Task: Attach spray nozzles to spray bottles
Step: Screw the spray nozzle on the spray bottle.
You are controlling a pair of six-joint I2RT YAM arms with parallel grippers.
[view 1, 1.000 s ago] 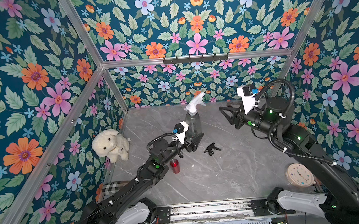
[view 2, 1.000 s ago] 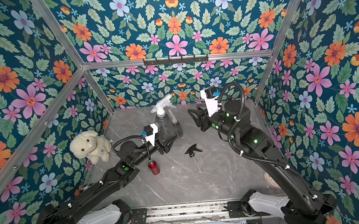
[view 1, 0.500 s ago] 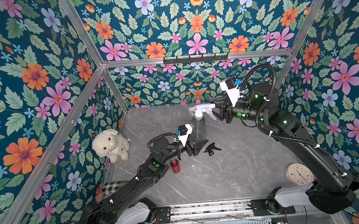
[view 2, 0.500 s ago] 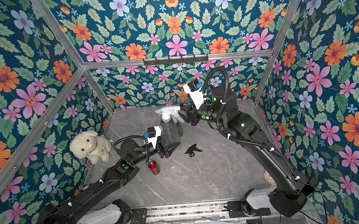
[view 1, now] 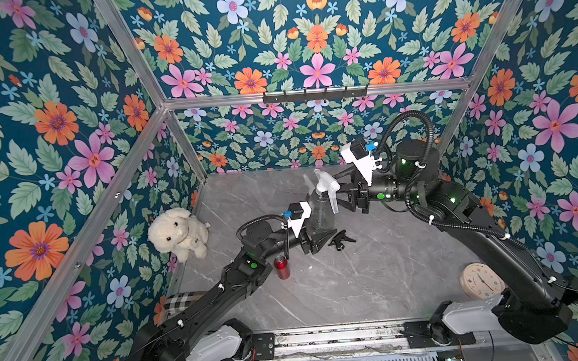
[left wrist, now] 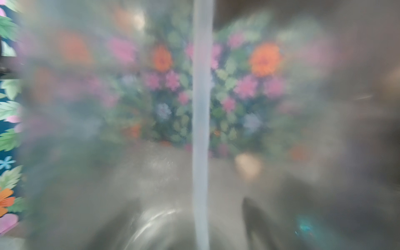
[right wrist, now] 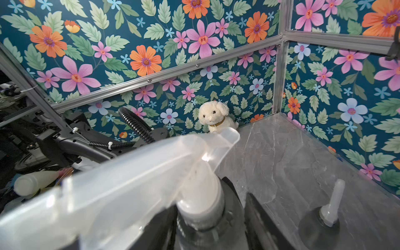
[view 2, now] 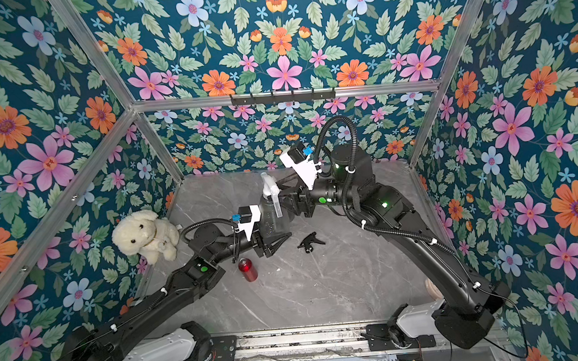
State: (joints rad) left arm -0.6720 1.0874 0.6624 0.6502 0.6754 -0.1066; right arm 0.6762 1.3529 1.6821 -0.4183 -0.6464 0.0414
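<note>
A smoky-grey spray bottle (view 1: 318, 211) (view 2: 275, 217) stands tilted in mid table, with my left gripper (view 1: 319, 236) (view 2: 273, 241) shut on its lower body. The left wrist view looks through its wall (left wrist: 86, 129) at the dip tube (left wrist: 201, 108). A whitish spray nozzle (view 1: 325, 185) (right wrist: 151, 173) sits on its neck. My right gripper (view 1: 336, 193) (right wrist: 207, 223) straddles the nozzle's collar, open, with a gap at one finger (right wrist: 257, 218). Another grey bottle (right wrist: 318, 227) with a whitish stub in its neck stands behind. On the table are a black nozzle (view 1: 341, 236) (view 2: 310, 241) and a red bottle (view 1: 282, 267) (view 2: 248, 269).
A cream plush dog (view 1: 178, 232) (right wrist: 216, 118) sits against the left wall. A round clock (view 1: 481, 281) lies front right, and a plaid cloth (view 1: 179, 302) front left under my left arm. A black hook rail (view 1: 314, 94) runs along the back wall.
My right arm swung in from the back right and its jaws came round the nozzle's collar. The nozzle head turned on the bottle. My left gripper kept hold of the bottle.
</note>
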